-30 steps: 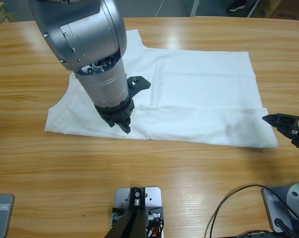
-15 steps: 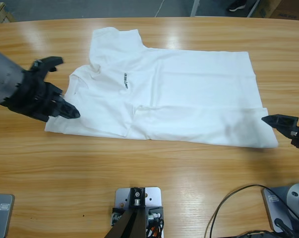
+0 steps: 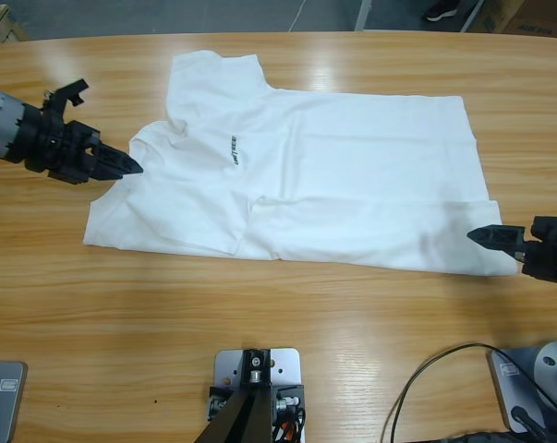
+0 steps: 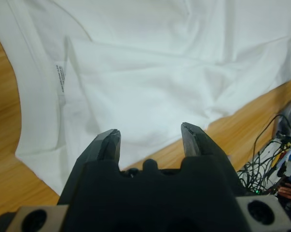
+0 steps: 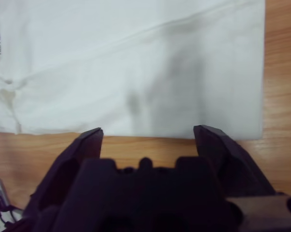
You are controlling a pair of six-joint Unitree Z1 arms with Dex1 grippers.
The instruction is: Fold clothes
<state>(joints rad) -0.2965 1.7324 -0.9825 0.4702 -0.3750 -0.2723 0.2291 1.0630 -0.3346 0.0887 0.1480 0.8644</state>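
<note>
High view shows the T-shirt [image 3: 306,185] lying flat across the middle of the wooden table [image 3: 278,305], its long axis running side to side, with the neck end toward the left gripper [image 3: 121,164] and the hem toward the right gripper [image 3: 486,236], and the small dark logo [image 3: 233,151] facing up, too small to read. Its near long edge is folded over onto the body, hiding that sleeve. Both grippers are empty with the left jaws half open and the right jaws spread wide, each just at an end of the shirt, and both arms are cut off by the frame's side edges.
</note>
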